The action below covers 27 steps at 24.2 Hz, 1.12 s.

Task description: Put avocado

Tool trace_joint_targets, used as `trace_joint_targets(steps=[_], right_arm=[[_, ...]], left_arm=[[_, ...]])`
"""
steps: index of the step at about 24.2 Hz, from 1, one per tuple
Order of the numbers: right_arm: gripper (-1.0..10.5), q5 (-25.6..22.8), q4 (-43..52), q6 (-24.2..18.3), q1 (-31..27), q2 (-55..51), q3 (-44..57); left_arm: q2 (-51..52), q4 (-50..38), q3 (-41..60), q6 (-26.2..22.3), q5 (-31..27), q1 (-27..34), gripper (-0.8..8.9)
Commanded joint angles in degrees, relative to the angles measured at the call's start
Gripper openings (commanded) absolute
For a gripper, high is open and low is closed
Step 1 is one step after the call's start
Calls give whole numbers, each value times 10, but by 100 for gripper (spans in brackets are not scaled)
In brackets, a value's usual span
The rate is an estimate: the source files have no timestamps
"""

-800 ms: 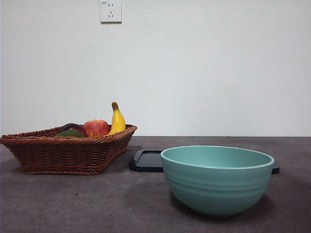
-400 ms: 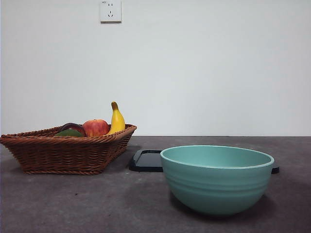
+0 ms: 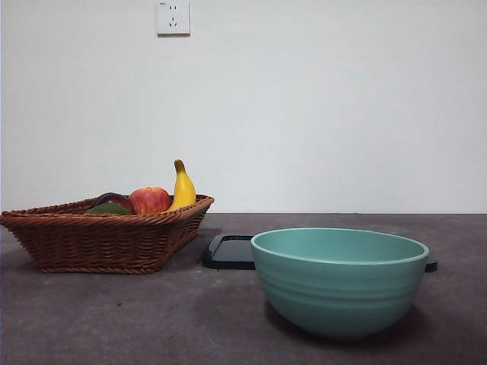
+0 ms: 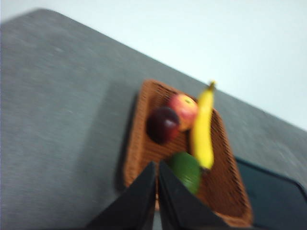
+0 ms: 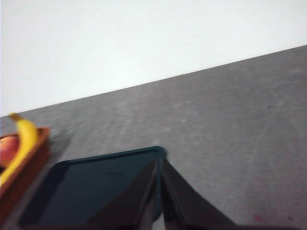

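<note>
The olive-green avocado (image 4: 186, 170) lies in the brown wicker basket (image 4: 225, 191), beside the banana (image 4: 203, 128). In the front view only its top edge (image 3: 109, 207) shows above the basket rim (image 3: 106, 236). My left gripper (image 4: 157, 168) is shut and empty, held well back from the basket. My right gripper (image 5: 159, 165) is shut and empty, short of the black tray (image 5: 96, 184). Neither arm shows in the front view.
The basket also holds a red-and-yellow apple (image 3: 151, 200), a dark maroon fruit (image 4: 162, 124) and the banana (image 3: 182, 186). A teal bowl (image 3: 339, 280) stands at the front right, with the black tray (image 3: 232, 252) behind it. A wall socket (image 3: 173, 17) is high on the wall.
</note>
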<state>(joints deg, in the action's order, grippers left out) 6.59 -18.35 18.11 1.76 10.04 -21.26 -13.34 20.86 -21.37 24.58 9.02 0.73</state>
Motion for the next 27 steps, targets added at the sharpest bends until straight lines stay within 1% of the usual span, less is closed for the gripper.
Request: trace_joint_targets(steps=[1,6,10,13,15,18,20,23,25,27], right_arm=[[7,32,-37,-41,0,43,-68],[7,110,-157,-99,0,142,-192],[7,165,-243,-123,3,216,-279],[7,196,-295,-131,16,265,-337],[7,222,-340,-142,40,304,-386],[7,226,-391,-155,92,343,-438],[7,226,-416,-162,128,357,-454],[7,225,-449,-178,171,368,-456],[7,225,-461,-189,190,371,-456],[7,225,-459,-190,200,371,-456]], left_arm=[[-50,26,-57,-46,39,1,9],[-144,104,-151,-111,106,0,9],[-215,184,-226,-156,157,-7,9],[-259,241,-277,-182,172,-22,9],[-292,297,-326,-205,173,-42,9],[-324,376,-385,-231,195,-73,9],[-329,406,-405,-244,196,-93,9],[-327,426,-409,-254,196,-111,9],[-327,427,-409,-254,196,-115,9],[-327,425,-409,-254,196,-116,9]])
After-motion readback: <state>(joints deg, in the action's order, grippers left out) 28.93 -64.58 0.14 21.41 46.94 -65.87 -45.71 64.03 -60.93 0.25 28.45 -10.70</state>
